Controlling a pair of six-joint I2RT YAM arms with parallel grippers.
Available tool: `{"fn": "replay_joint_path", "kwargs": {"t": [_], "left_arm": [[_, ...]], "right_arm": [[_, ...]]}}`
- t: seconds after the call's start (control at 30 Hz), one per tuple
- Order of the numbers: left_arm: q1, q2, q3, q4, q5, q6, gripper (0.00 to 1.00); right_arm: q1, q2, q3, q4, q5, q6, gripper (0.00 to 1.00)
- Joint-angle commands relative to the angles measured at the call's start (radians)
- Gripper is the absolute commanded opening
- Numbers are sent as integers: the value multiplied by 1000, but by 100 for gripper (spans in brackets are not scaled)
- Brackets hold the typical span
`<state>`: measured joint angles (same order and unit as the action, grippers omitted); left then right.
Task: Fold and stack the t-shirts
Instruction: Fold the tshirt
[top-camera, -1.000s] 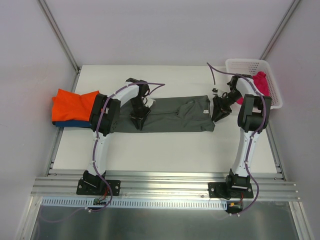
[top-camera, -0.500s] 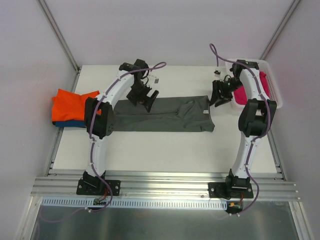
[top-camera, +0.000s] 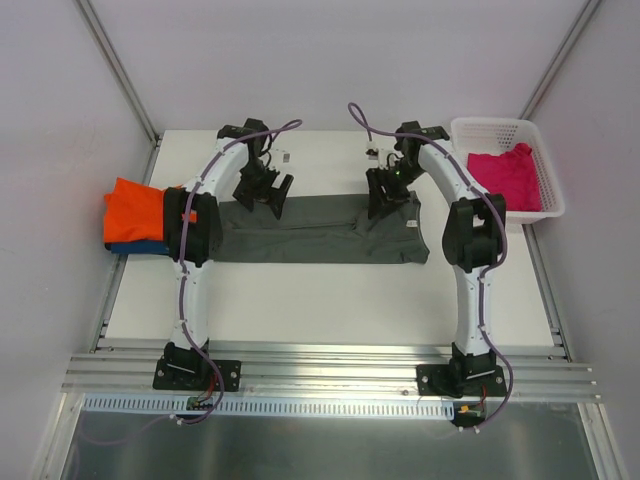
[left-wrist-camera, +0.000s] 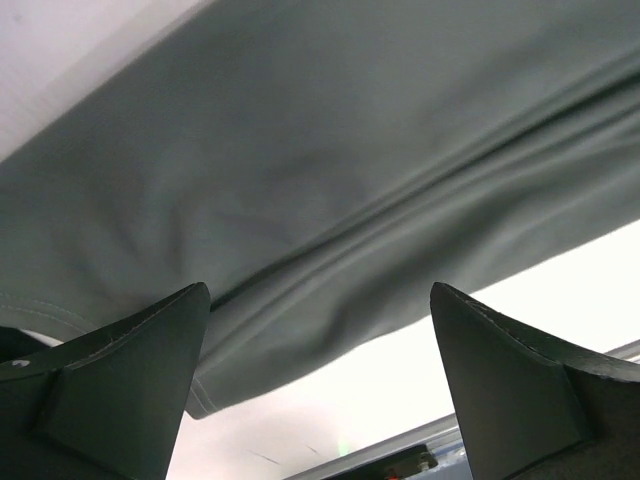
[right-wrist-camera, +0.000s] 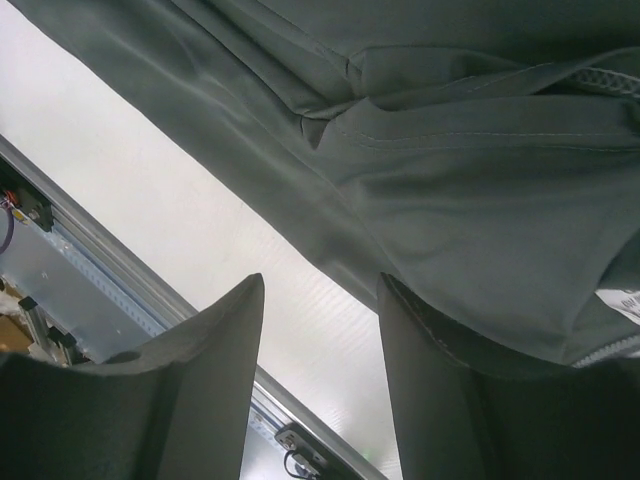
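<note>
A dark grey t-shirt (top-camera: 320, 232) lies as a long flat band across the middle of the table. My left gripper (top-camera: 262, 190) hangs open over its far edge near the left end. In the left wrist view the fingers (left-wrist-camera: 120, 380) stand wide apart above the grey cloth (left-wrist-camera: 300, 180), and nothing sits between them. My right gripper (top-camera: 385, 195) is over the far edge near the right end, also open and empty (right-wrist-camera: 320, 285), with the grey shirt (right-wrist-camera: 450, 200) beside one finger. An orange t-shirt (top-camera: 140, 208) lies folded on a blue one (top-camera: 135, 247) at the left. A magenta pink t-shirt (top-camera: 505, 175) is in the basket.
The white mesh basket (top-camera: 500, 125) stands at the back right corner of the table. An aluminium rail (top-camera: 320, 370) runs along the near edge at the arm bases. Grey walls close in the back and sides.
The left gripper opened, let go of the grey shirt and moved to its far left edge. The right gripper widened and swung left from the shirt's right end to its far edge.
</note>
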<state>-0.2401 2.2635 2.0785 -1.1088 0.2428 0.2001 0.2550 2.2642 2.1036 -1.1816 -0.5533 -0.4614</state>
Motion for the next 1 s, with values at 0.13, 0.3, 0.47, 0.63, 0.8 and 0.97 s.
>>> {"fn": "replay_joint_path", "kwargs": {"t": [0.13, 0.3, 0.47, 0.63, 0.8, 0.97], "left_arm": [[64, 60, 0, -19, 35, -22, 93], [62, 67, -27, -16, -20, -5, 93], [73, 67, -67, -16, -57, -1, 92], [87, 76, -80, -14, -68, -2, 92], [84, 88, -80, -11, -59, -14, 92], [84, 83, -109, -5, -60, -21, 91]], "right_arm": [[-11, 17, -20, -13, -25, 26, 52], [-40, 52, -47, 2, -62, 69, 52], [-66, 97, -28, -13, -102, 98, 52], [-79, 113, -43, -21, -99, 95, 52], [-100, 144, -42, -46, -115, 90, 52], [-115, 192, 9, -32, -120, 102, 52]]}}
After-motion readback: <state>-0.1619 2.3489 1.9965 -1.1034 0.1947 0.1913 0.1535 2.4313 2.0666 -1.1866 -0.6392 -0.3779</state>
